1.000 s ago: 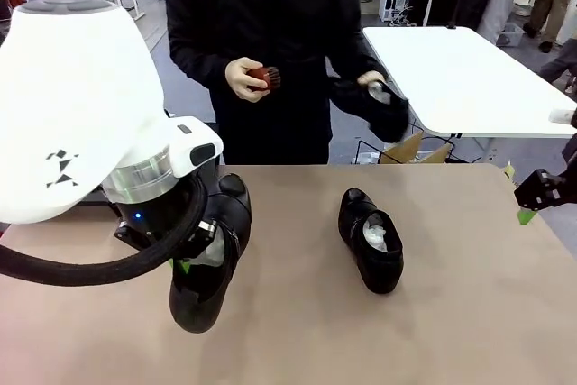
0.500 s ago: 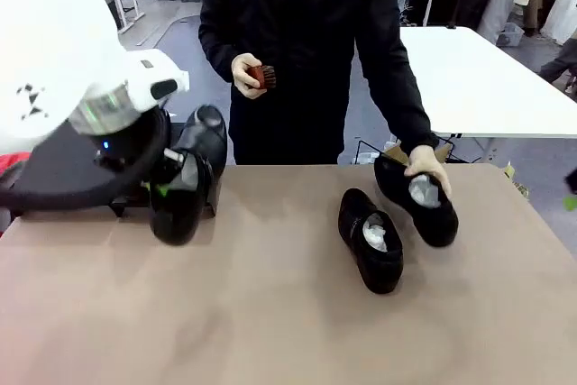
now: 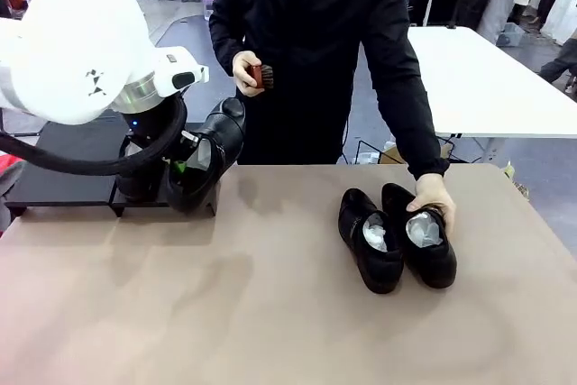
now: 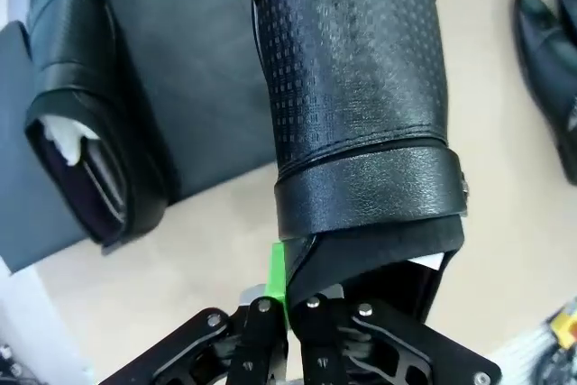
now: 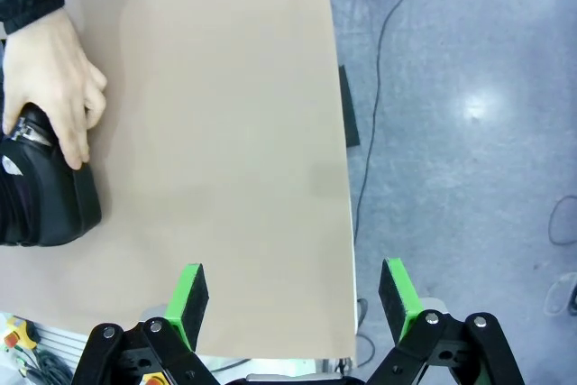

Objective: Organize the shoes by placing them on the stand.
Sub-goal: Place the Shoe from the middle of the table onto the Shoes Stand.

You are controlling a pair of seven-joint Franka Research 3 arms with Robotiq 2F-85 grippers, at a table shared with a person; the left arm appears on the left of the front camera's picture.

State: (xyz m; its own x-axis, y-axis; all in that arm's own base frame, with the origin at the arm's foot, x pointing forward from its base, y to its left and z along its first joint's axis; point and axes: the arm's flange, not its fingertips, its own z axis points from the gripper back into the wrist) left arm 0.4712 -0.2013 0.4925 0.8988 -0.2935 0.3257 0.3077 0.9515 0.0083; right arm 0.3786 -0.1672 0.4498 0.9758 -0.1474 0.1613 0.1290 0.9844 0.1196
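Front view shows your left gripper (image 3: 183, 167) clamped on the side rim of a black dress shoe (image 3: 215, 137) at the left of the frame, toe tilted up, over the right end of the stand (image 3: 63, 164). I judge it is held by the side of its opening so the sole can go down flat. Left wrist view puts a second shoe (image 4: 81, 114) on the stand, upper left, with room beside it. Centre right on the table (image 3: 270, 313), a person's hand (image 3: 435, 203) rests on a third shoe (image 3: 431, 254) touching its mate (image 3: 371, 245), likely lining them up for you. Your right gripper (image 5: 293, 299) hangs wide apart, empty, over the table edge. No brand or writing reads
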